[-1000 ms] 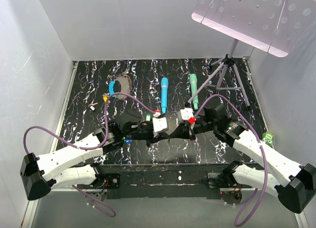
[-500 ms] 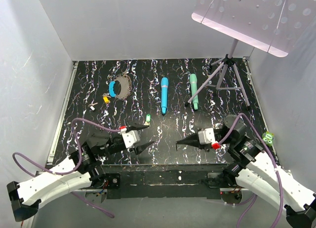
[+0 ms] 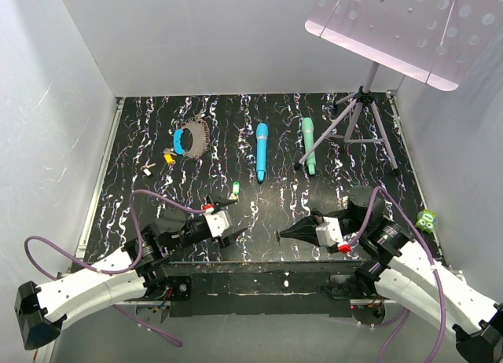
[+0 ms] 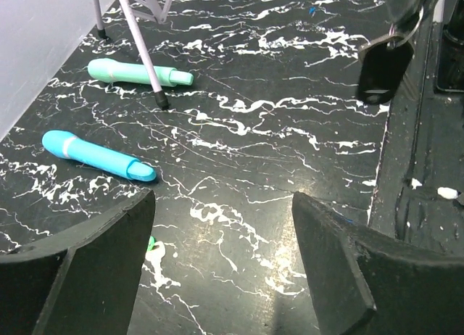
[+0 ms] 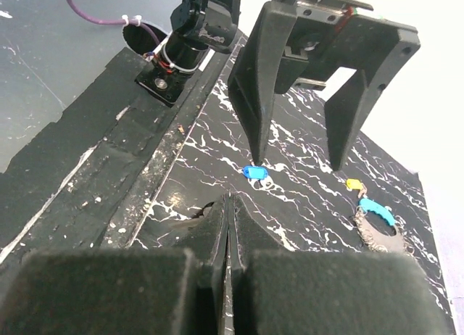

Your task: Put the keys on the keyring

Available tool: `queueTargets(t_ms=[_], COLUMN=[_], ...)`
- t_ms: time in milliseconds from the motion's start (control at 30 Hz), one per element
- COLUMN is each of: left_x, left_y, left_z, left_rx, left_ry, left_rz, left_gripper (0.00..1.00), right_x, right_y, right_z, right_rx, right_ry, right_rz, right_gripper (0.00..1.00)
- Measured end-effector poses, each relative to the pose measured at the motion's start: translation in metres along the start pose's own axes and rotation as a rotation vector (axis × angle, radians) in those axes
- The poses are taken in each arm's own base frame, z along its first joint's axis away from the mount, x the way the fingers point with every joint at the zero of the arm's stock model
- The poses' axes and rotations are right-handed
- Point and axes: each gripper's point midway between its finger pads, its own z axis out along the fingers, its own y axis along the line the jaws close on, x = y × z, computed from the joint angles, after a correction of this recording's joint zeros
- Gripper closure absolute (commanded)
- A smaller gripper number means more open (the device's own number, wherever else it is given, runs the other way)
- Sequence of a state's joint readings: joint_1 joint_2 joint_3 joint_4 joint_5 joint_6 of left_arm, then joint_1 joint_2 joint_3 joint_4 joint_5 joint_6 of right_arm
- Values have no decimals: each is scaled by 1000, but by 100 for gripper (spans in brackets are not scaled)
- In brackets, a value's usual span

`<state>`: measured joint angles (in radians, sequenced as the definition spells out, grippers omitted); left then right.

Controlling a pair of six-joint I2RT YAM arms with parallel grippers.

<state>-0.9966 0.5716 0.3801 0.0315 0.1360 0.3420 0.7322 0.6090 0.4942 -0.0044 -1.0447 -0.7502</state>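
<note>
While your left gripper (image 3: 238,231) hovers well above the near part of the black marbled table (image 3: 338,198), its jaws stand wide apart with nothing between them. Your right wrist view shows this plainly: the two dark fingers (image 5: 254,96) point nearly level, out over the table, and a blue key (image 5: 255,173) lies right under the tip of one of them. That tip is well above the key and does not touch it.

Your right gripper (image 3: 284,235) faces the left one across a short gap. Its jaws are pressed together into a single point and hold a small black key.

The keyring (image 3: 191,139) lies at the far left of the table, well apart from both grippers, with its blue band on the left and its beaded chain curving round the right. A yellow key (image 3: 167,155) sits just beside it on the near side. A cream key (image 3: 148,172) lies a little further left and nearer to you. A green key (image 3: 235,188) rests alone between the keyring and your left gripper, and in the left wrist view it peeks out beside one finger.

Beyond it lie a blue wand (image 3: 261,151) and a teal wand (image 3: 308,145), the teal one under a leg of the tripod (image 3: 361,119).
</note>
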Motion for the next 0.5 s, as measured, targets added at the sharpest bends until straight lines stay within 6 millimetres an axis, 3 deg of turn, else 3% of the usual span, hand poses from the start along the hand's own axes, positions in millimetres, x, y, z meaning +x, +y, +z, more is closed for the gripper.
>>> queueTargets(t_ms=[200,500], left_x=[-8,-9], left_y=[10,32], left_z=[-1,-8], left_rx=[-50,-188], left_ry=[-27,18], left_rz=[-2,-121], left_gripper=[2,2], right_x=[14,21], right_y=[0,-29], right_z=[3,-3], right_rx=[2,75], right_ry=[31,206], right_rz=[111,541], right_gripper=[99,99])
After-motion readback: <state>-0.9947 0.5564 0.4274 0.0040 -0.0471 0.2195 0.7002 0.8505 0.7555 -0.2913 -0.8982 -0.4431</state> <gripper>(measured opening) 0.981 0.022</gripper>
